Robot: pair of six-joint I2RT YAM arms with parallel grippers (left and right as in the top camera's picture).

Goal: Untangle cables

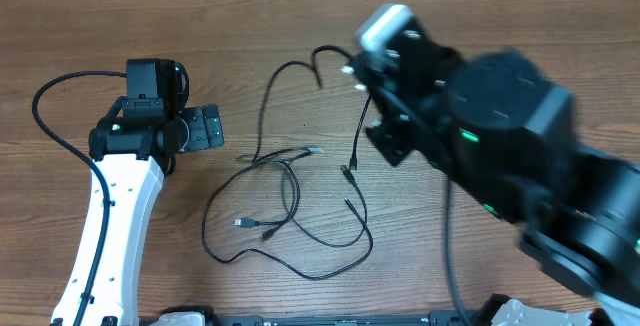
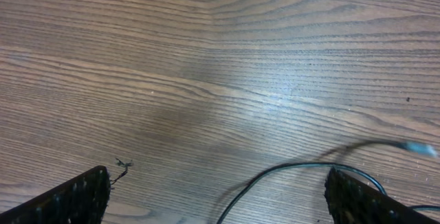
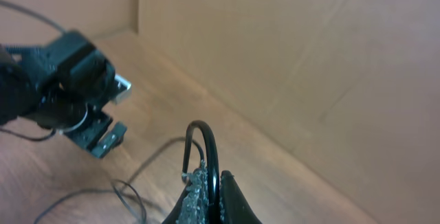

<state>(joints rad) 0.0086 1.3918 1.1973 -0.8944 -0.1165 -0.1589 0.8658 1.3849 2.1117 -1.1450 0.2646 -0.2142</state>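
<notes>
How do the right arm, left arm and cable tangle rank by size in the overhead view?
1. right arm, likely because it's nearer the camera.
2. left arm and cable tangle look alike; unranked.

Holds left gripper point(image 2: 216, 196) low, jaws spread fully wide, 2 dark fingers point(image 2: 75, 196) flanking the gap, white left arm point(image 1: 110, 216) stretched out behind the jaws. Holds right arm point(image 1: 520, 126) lifted high, right gripper point(image 3: 213, 196) pinched tight on a cable point(image 3: 210, 141) looping up from between the jaws.

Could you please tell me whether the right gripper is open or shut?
Shut. In its wrist view the right gripper has its fingers together, pinching a loop of black cable.
</notes>
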